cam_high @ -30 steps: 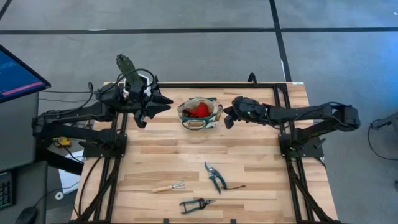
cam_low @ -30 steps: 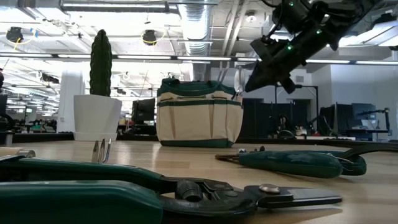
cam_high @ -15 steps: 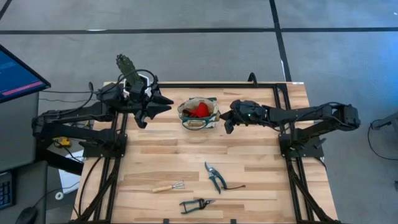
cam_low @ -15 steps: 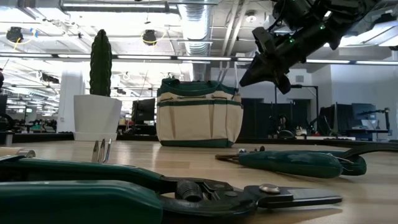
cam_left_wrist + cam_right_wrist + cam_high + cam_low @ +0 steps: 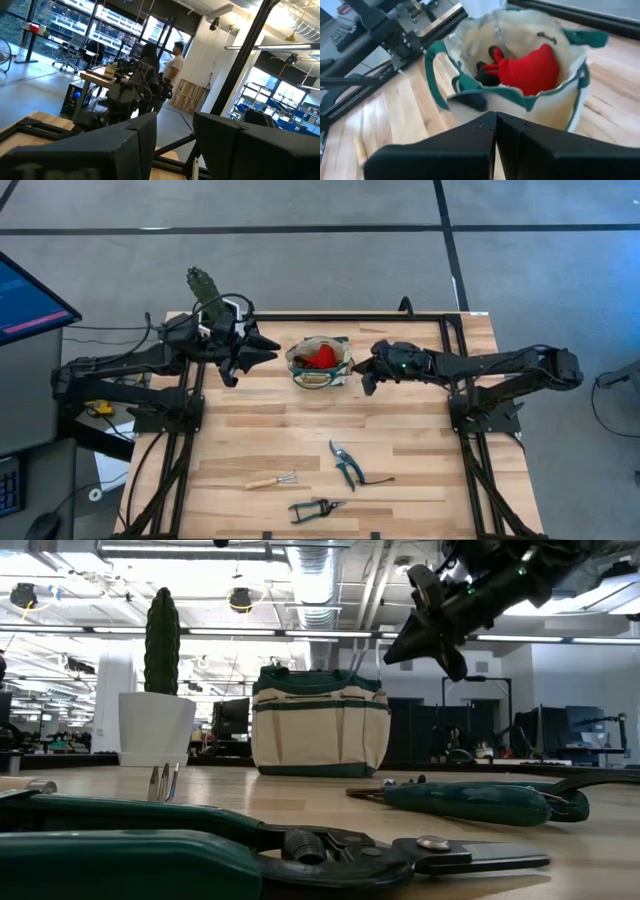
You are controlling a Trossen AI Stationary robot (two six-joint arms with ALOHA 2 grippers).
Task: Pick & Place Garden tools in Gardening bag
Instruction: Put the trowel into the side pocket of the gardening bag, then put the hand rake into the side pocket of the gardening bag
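The beige gardening bag (image 5: 320, 364) with green trim stands upright on its base at the far middle of the table, a red-and-black item (image 5: 527, 70) inside it. My right gripper (image 5: 362, 374) hovers shut and empty just right of the bag, above its rim (image 5: 395, 652). My left gripper (image 5: 268, 350) waits open and empty left of the bag, nothing between its fingers (image 5: 175, 145). Green-handled pruning shears (image 5: 345, 463), a small wooden-handled rake (image 5: 272, 481) and a second pair of shears (image 5: 315, 508) lie flat near the front edge.
A cactus in a white pot (image 5: 157, 725) stands at the table's far left corner. Black frame rails (image 5: 190, 440) run along the left and right sides. Bare wood (image 5: 330, 415) lies between the bag and the tools. A person (image 5: 175, 60) stands in the room beyond.
My right gripper has risen a little beside the bag and rolled at the wrist, its tips edging toward the bag's rim. It has stayed shut. The bag and the tools have not moved.
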